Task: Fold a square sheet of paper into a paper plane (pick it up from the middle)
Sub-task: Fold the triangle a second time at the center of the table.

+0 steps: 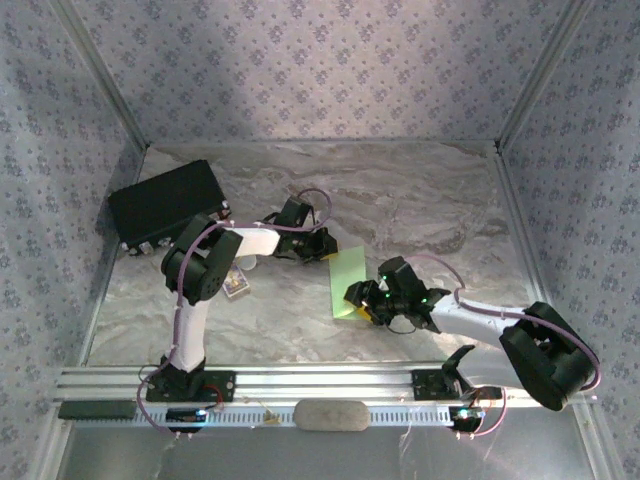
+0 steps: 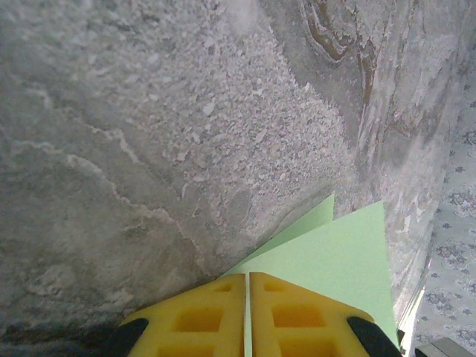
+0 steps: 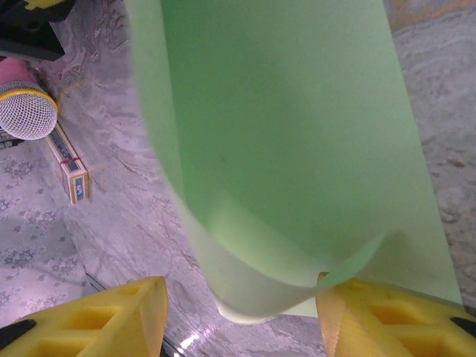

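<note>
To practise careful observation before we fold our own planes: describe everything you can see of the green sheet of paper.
The green sheet is thin, plain, pale paper with no markings. It is doubled over, and two pointed layers show beyond the left pincer, which is shut on its edge. Its other end curls into a soft loop between the open fingers of the right pincer and seems to rest against one of them. It sits over the middle of the marbled table.
</note>
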Action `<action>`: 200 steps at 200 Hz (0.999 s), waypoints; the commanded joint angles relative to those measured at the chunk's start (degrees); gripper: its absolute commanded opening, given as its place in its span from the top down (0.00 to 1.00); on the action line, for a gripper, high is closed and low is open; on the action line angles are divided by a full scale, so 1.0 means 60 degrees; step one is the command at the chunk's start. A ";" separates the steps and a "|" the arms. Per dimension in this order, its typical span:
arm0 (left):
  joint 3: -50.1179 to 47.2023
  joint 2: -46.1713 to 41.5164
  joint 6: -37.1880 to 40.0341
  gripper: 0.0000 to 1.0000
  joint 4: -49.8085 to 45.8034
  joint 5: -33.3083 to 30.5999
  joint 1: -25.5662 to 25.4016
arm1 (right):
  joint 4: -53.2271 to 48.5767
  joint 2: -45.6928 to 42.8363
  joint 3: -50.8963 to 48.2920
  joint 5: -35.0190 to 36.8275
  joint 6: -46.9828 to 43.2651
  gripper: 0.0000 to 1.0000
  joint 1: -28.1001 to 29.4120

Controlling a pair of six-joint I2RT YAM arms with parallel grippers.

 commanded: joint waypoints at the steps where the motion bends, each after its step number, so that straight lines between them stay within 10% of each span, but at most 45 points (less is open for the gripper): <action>1: -0.0240 0.0454 0.0222 0.90 -0.1139 -0.0188 -0.0278 | -0.0276 -0.0139 0.0253 0.0262 -0.0535 0.42 -0.0166; 66: -0.0346 0.0471 0.0154 0.90 -0.0963 -0.0168 -0.0286 | 0.0259 0.0365 0.0745 -0.1205 -0.2552 0.36 -0.1200; 153: -0.0325 0.0258 0.0021 0.88 -0.0563 0.0178 -0.0295 | -0.0049 0.1445 0.1042 -0.2624 -0.3800 0.63 -0.2230; 200: -0.0260 -0.0729 0.0103 0.67 -0.0204 0.0395 -0.0370 | -0.0223 0.2012 0.1194 -0.2529 -0.4173 0.84 -0.2289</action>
